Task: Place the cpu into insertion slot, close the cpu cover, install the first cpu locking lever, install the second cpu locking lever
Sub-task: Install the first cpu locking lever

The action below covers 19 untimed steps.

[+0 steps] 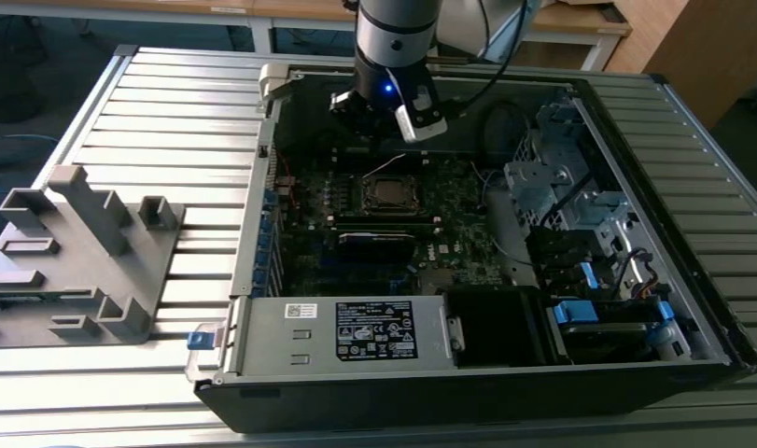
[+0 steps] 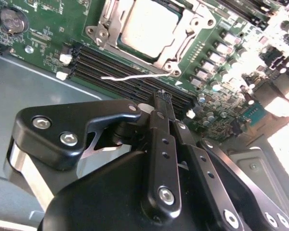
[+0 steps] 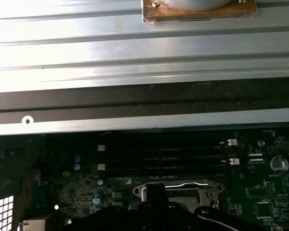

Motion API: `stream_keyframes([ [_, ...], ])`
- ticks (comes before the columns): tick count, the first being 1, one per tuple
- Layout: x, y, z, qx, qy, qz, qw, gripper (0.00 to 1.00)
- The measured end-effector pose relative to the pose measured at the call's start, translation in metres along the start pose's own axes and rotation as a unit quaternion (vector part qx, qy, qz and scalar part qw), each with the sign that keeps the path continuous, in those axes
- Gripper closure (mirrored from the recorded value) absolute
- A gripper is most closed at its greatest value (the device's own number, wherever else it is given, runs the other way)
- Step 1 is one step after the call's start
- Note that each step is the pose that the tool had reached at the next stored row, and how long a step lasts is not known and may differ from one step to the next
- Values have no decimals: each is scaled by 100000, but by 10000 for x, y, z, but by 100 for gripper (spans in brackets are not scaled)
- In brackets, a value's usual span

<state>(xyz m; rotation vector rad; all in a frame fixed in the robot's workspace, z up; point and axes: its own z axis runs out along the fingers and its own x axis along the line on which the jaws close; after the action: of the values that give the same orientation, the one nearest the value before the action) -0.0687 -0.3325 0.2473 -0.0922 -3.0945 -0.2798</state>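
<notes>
Cpu (image 2: 149, 26) sits flat in the slot (image 1: 363, 198) on the green board (image 2: 48, 33). The cover (image 2: 183, 45) appears to lie down around it, its window framing the metal top. Along the side of the slot that faces the arm (image 1: 397, 37), one thin wire lever (image 2: 135, 77) stands free, not hooked down as far as I can judge. Its long axis runs along that edge, over the black memory slots (image 2: 111, 60), crosswise to the jaws' reach. The gripper (image 2: 161, 95) hovers just short of it, so the lever lies between the jaws and the cpu. The jaws are pressed together with nothing between them. In the exterior view the arm hangs over the far end of the open case (image 1: 677, 280), which rests on the ribbed worktop (image 1: 166, 84).
</notes>
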Motion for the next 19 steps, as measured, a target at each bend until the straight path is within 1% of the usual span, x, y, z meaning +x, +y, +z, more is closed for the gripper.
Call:
stream_keyframes([
  [7, -3, 1, 4, 6, -3, 1, 100000, 90],
  [10, -3, 7, 23, 63, -6, 1, 100000, 90],
  [15, -5, 34, 60, 104, -10, 4, 100000, 90],
  [19, -27, 42, 79, 98, -14, 0, 100000, 90],
])
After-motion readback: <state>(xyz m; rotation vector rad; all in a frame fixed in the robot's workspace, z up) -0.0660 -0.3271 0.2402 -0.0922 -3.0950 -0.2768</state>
